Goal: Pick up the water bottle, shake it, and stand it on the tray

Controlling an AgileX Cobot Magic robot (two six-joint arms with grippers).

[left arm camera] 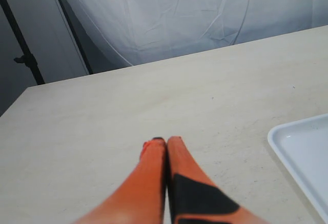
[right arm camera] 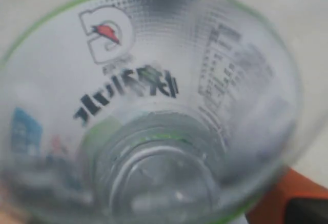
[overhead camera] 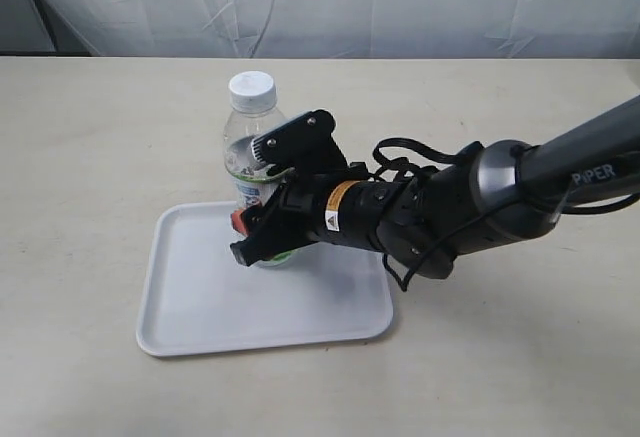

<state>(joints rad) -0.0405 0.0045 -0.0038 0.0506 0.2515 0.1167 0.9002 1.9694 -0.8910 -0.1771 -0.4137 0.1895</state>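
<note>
Bottle: we see the water bottle (overhead camera: 243, 160) upright, its white cap (overhead camera: 251, 88) on top, over the back part of the tray (overhead camera: 200, 302), close to the far rim. Its foot is low against the tray floor, but we cannot tell whether it rests there or hangs just clear.

Bottle up close: in the right wrist view the water bottle (right arm camera: 154, 106) fills nearly the whole picture. It is blurred, with a green-edged label and dark print seen through the clear wall.

Right gripper: the right gripper (overhead camera: 252, 200) reaches in from the right side of the table (overhead camera: 90, 167). It is open around the bottle's labelled body, below the shoulder.

Right fingers: we see one black finger (overhead camera: 292, 139) on the far side of the bottle and one on the near side, not yet closed on it. The right wrist view shows one orange finger (right arm camera: 289, 198) right at the bottle's edge.

Left gripper: the left gripper (left arm camera: 165, 141) shows only in its own wrist view, over bare table (left arm camera: 92, 111).

Left fingers: we see both orange fingers (left arm camera: 154, 162) pressed together with nothing between them.

Tray from the left wrist: one rounded corner of the tray (left arm camera: 300, 147) lies flat on the table, well apart from the left fingertips.

Backdrop: a white curtain (overhead camera: 350, 2) hangs behind the far table edge.
</note>
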